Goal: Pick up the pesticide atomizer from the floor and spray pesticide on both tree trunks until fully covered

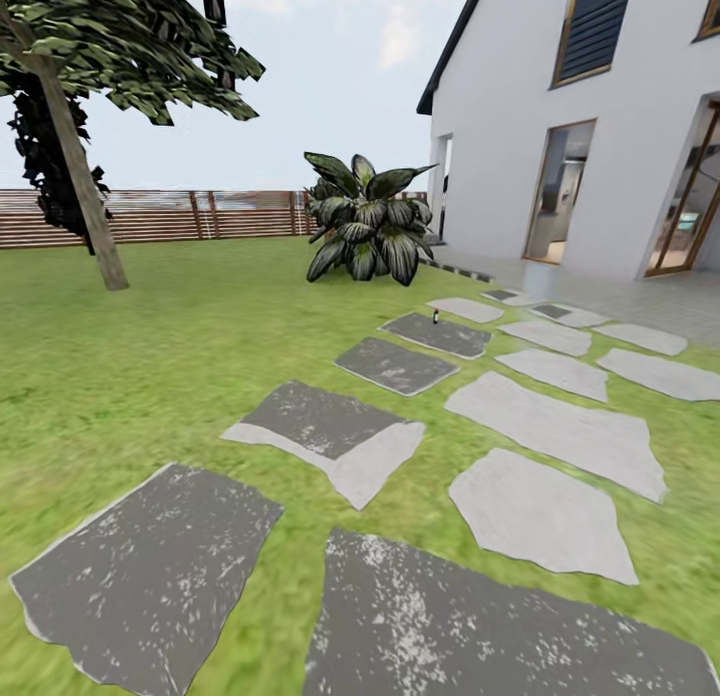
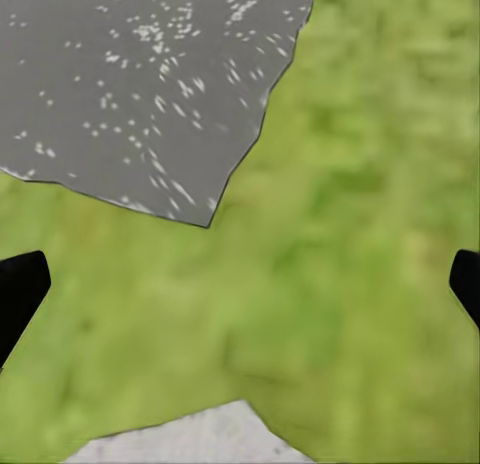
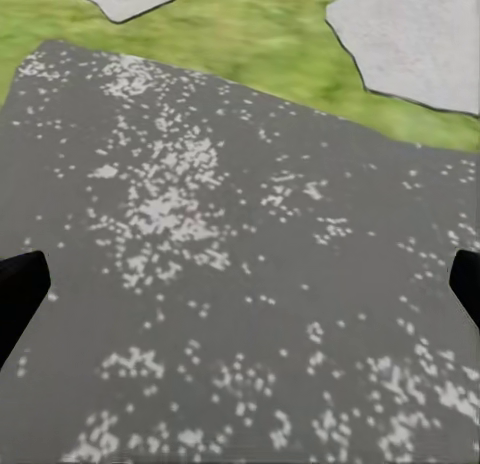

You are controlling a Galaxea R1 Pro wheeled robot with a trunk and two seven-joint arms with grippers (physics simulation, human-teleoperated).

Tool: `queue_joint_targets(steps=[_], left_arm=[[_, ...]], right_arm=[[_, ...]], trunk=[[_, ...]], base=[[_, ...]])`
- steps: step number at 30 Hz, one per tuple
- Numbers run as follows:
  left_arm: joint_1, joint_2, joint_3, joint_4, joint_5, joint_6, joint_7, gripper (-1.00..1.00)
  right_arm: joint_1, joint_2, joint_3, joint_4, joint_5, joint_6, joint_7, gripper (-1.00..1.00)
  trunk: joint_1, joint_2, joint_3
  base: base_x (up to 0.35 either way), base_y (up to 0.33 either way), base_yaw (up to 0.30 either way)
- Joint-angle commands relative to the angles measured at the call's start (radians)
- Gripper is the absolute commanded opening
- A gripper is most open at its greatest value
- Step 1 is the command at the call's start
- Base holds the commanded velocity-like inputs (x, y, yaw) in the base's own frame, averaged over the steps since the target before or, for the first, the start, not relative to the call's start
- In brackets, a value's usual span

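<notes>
Atomizer (image 1: 435, 317) stands upright on a dark paving slab (image 1: 438, 334) far ahead in the head view, a tiny dark sliver — detail too small to make out. The slab is one of a double row of stepping stones running across the lawn (image 1: 150, 376) toward a white house (image 1: 560, 126). Just beyond the atomizer's slab sits a broad-leaved dark shrub (image 1: 368, 231). A tree (image 1: 70, 86) stands well to the left of the path; its trunk (image 1: 85, 191) leans, grey-brown and bare low down, with dark foliage above. A brown slatted fence (image 1: 200, 214) closes off the lawn behind it. Left gripper (image 2: 240, 284): the two black fingertips (image 2: 20, 289) sit at opposite edges of the left wrist view — spread wide, nothing between them, grass and slab corners below. Right gripper (image 3: 240, 289): fingertips (image 3: 20, 294) equally far apart, nothing held, over a dark speckled slab (image 3: 240, 254).
</notes>
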Motion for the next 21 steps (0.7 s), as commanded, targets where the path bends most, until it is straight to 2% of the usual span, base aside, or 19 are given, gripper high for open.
queue_joint_targets(steps=[1,21], left_arm=[[0.000,0.000,0.000,0.000,0.000,0.000,0.000,1.00],[0.000,0.000,0.000,0.000,0.000,0.000,0.000,1.00]], right_arm=[[0.000,0.000,0.000,0.000,0.000,0.000,0.000,1.00],[0.000,0.000,0.000,0.000,0.000,0.000,0.000,1.00]], trunk=[[0.000,0.000,0.000],[0.000,0.000,0.000]], base=[[0.339,0.000,0.000],[0.339,0.000,0.000]])
